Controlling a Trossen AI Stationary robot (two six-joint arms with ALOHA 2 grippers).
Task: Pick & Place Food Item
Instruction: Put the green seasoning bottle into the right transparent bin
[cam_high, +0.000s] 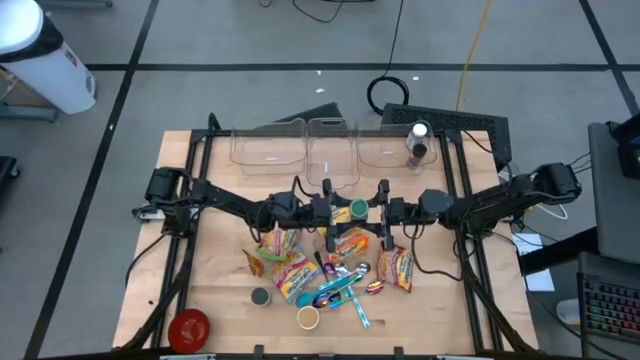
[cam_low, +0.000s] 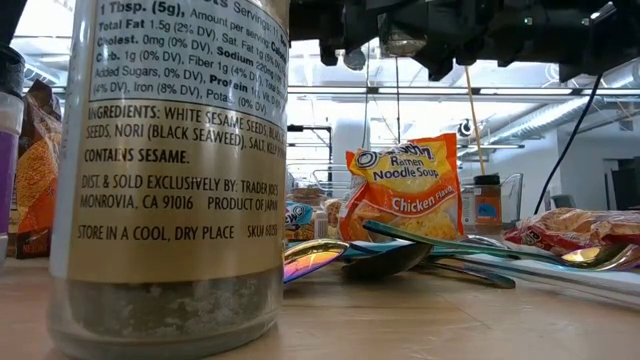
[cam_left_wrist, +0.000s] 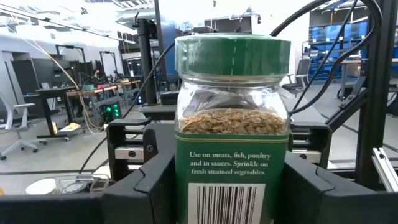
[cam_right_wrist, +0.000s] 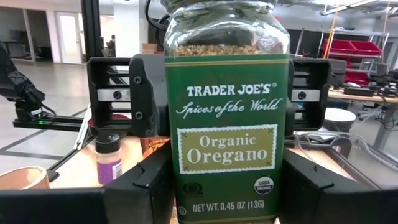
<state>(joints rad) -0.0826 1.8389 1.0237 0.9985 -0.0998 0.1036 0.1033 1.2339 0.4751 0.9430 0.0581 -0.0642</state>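
Broadly, the task stands at its midpoint, judging by how things lie. On the table (cam_high: 180, 250), two of the three clear bins (cam_high: 330, 150) along the far edge look empty, and the right-hand one already holds two spice bottles. Most of the food remains in the pile (cam_high: 300, 280) of ramen packets and spoons near the front edge, well apart from the bins.

One item is off the table: the oregano jar (cam_high: 357, 209), upright, green lid on, hangs in the air above the far end of the pile, between the two arms.

Both grippers meet at it. The right gripper (cam_right_wrist: 227, 186) has its fingers closed against the jar's two sides, label facing its camera. The left gripper (cam_left_wrist: 231, 186) comes in from the opposite side, and its fingers also lie against the glass, barcode facing it; it appears to have clamped on. So the jar seems held by both at once, which reads as a handover in progress.

Left to do: one gripper lets go, the other carries the jar to a bin and sets it in. After that the pile waits.
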